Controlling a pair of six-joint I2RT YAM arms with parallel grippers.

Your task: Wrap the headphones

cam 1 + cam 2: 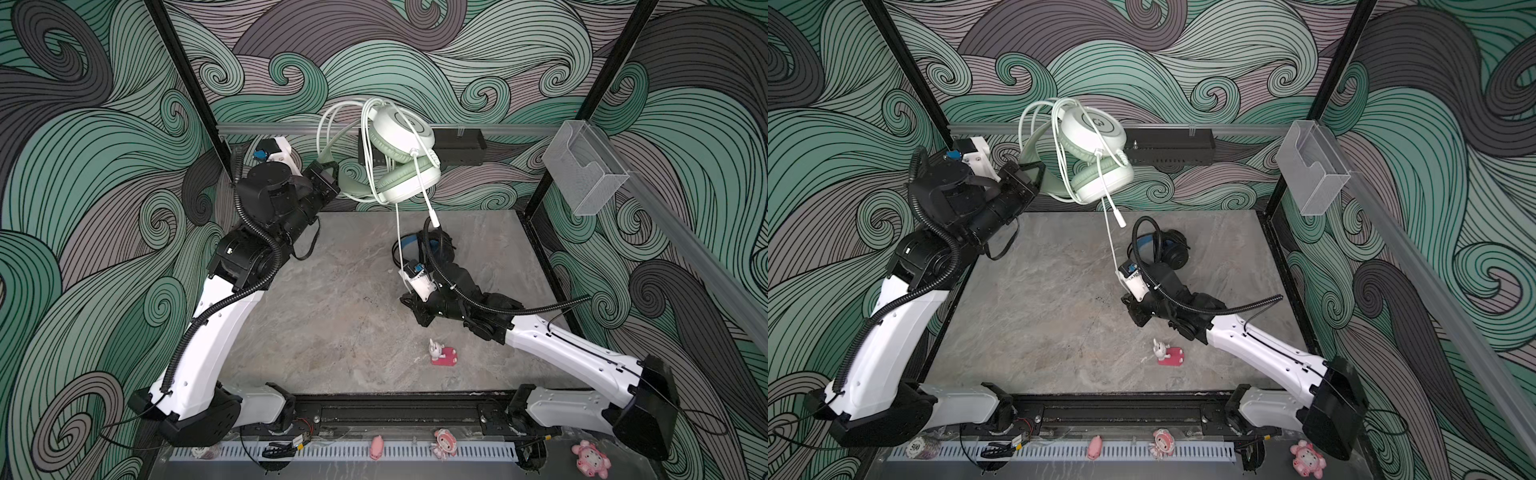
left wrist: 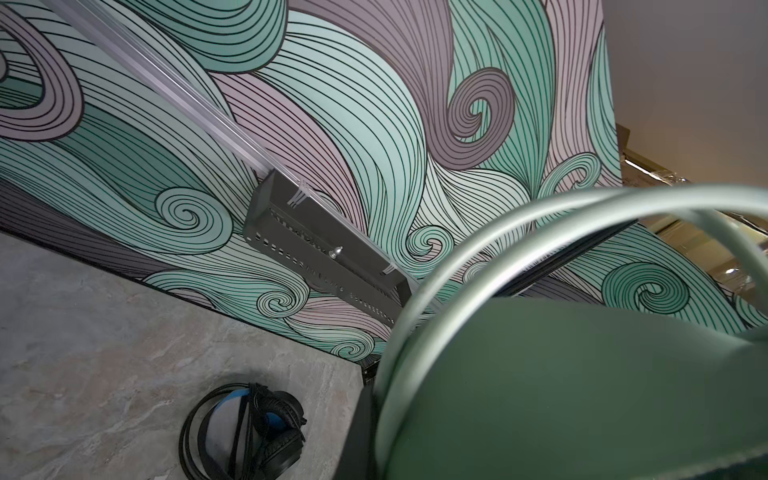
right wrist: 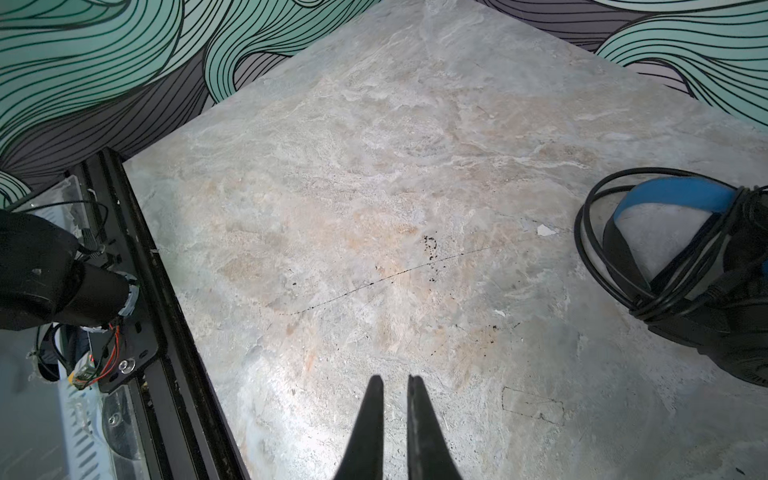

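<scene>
This is a robot test cell in a lab, not a lived-in room. Two robot arms, one on the left [image 1: 216,332] and one on the right [image 1: 573,353], are bolted to a black rail [image 1: 395,411] at the front of a stone-look tabletop [image 1: 332,311]. Black metal posts [image 1: 183,83] frame flat wall panels [image 1: 415,62] printed with green and grey swirls. A slotted cable duct [image 1: 332,453] and bare wiring [image 3: 89,365] run along the front edge. A clear plastic holder [image 1: 586,170] and a perforated black box [image 1: 461,145] hang on the wall rails. Small pink toy figures [image 1: 590,459] sit about as props. Past a panel's edge a plain ceiling [image 2: 685,62] shows.
</scene>
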